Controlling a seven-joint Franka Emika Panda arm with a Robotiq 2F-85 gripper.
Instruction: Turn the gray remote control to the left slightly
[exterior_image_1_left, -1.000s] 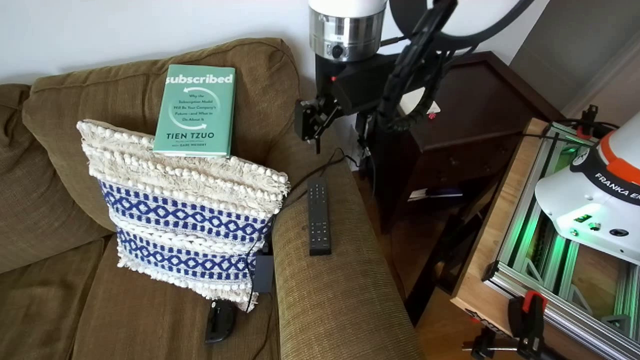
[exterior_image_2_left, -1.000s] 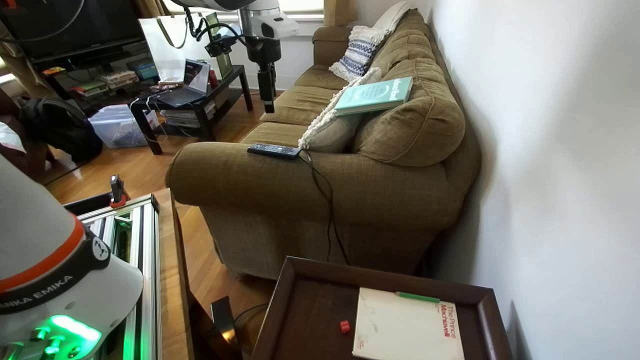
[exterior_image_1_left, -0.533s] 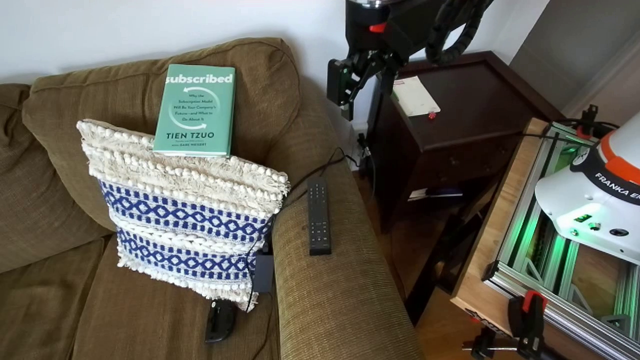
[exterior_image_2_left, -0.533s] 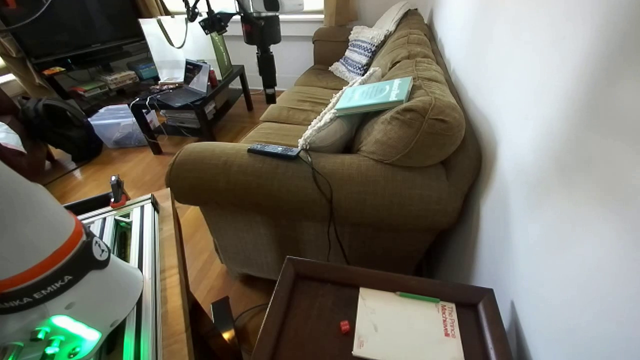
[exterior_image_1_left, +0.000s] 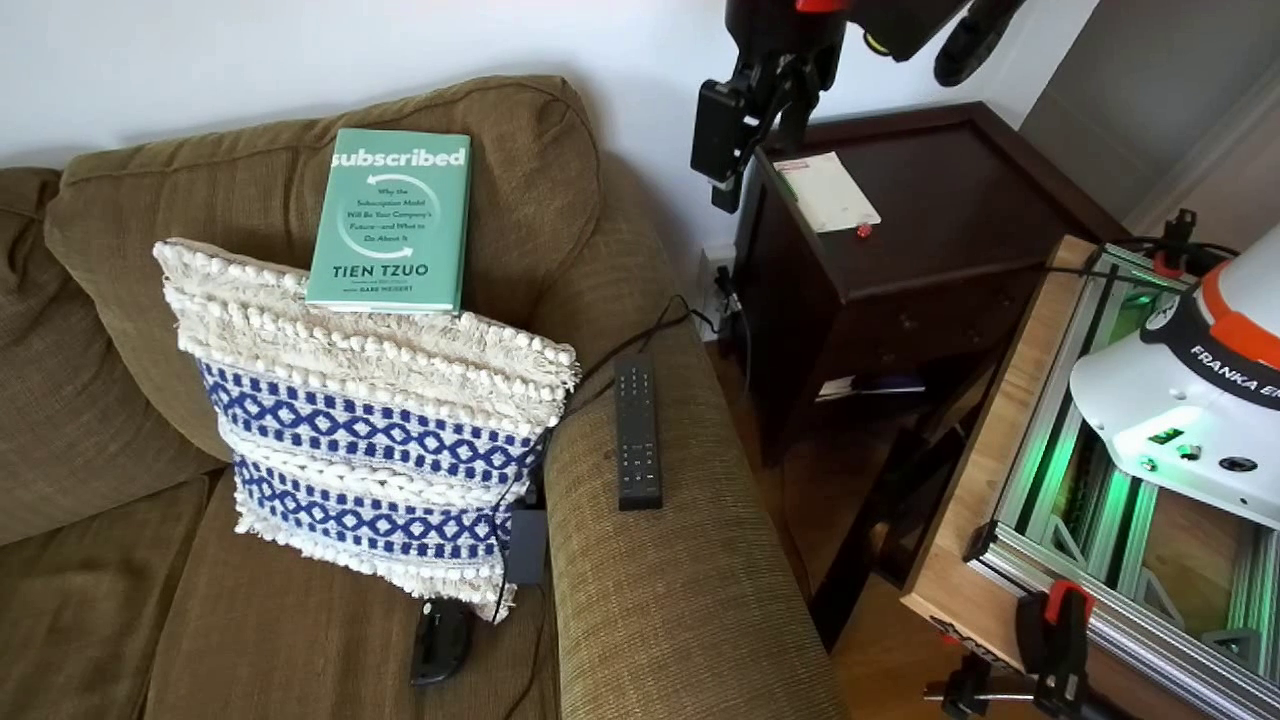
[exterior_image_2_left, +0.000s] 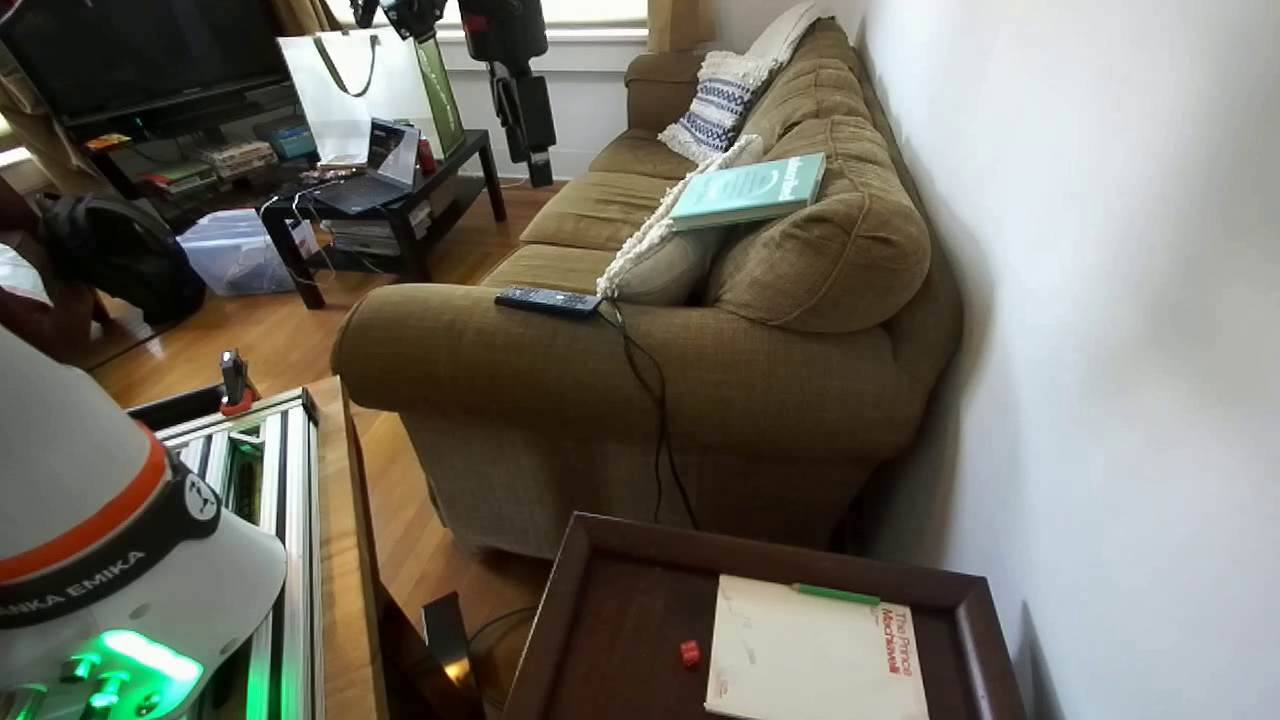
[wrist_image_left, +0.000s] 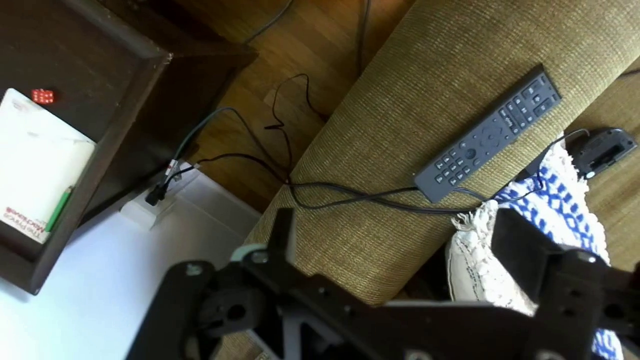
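Observation:
The gray remote control (exterior_image_1_left: 637, 432) lies flat on the sofa's rounded armrest, lengthwise along it. It also shows in an exterior view (exterior_image_2_left: 547, 301), and in the wrist view (wrist_image_left: 487, 136) it lies diagonally, keypad up. My gripper (wrist_image_left: 402, 240) is open and empty, its two black fingers wide apart. It hangs in the air above the back part of the armrest, well clear of the remote. In the exterior views the gripper (exterior_image_1_left: 757, 165) is high near the wall and the side cabinet, and the gripper (exterior_image_2_left: 525, 150) shows above the sofa's level. Nothing hides the remote.
Black cables (wrist_image_left: 345, 192) cross the armrest and pass by the remote's end. A patterned cushion (exterior_image_1_left: 380, 430) and green book (exterior_image_1_left: 390, 220) are on the sofa. A black gadget (exterior_image_1_left: 441, 641) lies on the seat. A dark cabinet (exterior_image_1_left: 930, 210) stands beside the armrest, against the wall.
The arm and gripper have moved up in both exterior views, and toward the cabinet and away from the armrest. The remote control has not moved.

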